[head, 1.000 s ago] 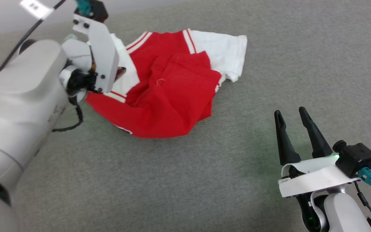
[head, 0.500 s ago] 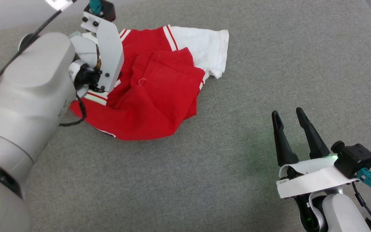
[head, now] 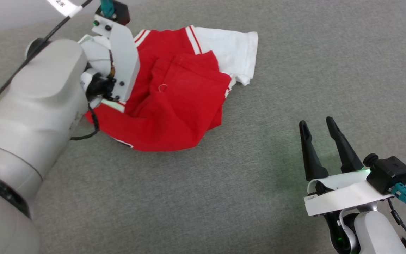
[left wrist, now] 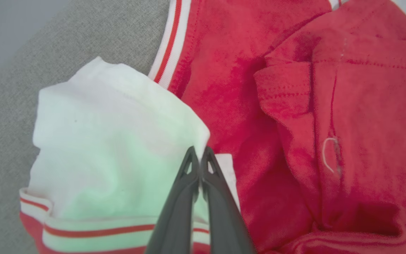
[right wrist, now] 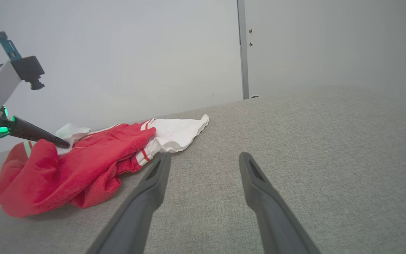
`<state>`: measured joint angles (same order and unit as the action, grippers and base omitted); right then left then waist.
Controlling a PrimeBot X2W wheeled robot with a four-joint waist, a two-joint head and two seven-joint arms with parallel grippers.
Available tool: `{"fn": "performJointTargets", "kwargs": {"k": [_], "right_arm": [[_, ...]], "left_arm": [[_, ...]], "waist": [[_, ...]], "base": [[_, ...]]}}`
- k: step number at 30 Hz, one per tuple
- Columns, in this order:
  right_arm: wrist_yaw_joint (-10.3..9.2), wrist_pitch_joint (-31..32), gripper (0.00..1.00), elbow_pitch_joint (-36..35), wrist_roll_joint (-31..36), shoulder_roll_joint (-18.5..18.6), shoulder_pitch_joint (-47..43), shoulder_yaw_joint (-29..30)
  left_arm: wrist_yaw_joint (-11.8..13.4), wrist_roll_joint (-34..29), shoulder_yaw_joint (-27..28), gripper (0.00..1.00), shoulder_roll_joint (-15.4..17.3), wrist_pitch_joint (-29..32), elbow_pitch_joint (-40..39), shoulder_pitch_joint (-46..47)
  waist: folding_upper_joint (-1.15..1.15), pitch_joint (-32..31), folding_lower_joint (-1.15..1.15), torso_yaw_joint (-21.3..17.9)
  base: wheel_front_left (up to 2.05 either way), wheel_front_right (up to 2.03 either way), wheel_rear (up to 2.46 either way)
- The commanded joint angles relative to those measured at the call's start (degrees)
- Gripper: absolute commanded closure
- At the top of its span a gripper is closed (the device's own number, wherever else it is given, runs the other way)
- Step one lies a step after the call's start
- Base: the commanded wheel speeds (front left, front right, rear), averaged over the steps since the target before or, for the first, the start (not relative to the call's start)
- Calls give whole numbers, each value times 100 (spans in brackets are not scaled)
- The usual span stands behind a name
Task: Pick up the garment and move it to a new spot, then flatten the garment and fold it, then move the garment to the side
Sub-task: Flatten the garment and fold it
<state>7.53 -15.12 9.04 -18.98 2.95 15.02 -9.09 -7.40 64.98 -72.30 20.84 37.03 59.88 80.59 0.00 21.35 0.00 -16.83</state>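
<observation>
Heaped in soft, rumpled folds on the far left part of the coarse grey woven counter (head: 224,197): the garment (head: 174,106), red knit with stitched hems, white-and-red striped trim and smooth white short sleeves at two ends. Pinched at a fold of one white sleeve by the left gripper (left wrist: 199,152), slim dark tapered fingers (left wrist: 178,197) pressed together on the cloth. Well apart to the right, over bare weave: the right gripper (head: 316,122), fingers spread, touching nothing. On the red middle panel, a small white thread loop (head: 163,87).
</observation>
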Motion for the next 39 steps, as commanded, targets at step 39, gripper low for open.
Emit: {"fn": "performJointTargets", "kwargs": {"k": [39], "right_arm": [[-8,-4,0,166,953,-6,-52,288]], "left_arm": [[-7,1966,1174,100,1504,-2773,-998,-2328]], "waist": [[0,-534,0,1487]], "base": [[0,0,0]]}}
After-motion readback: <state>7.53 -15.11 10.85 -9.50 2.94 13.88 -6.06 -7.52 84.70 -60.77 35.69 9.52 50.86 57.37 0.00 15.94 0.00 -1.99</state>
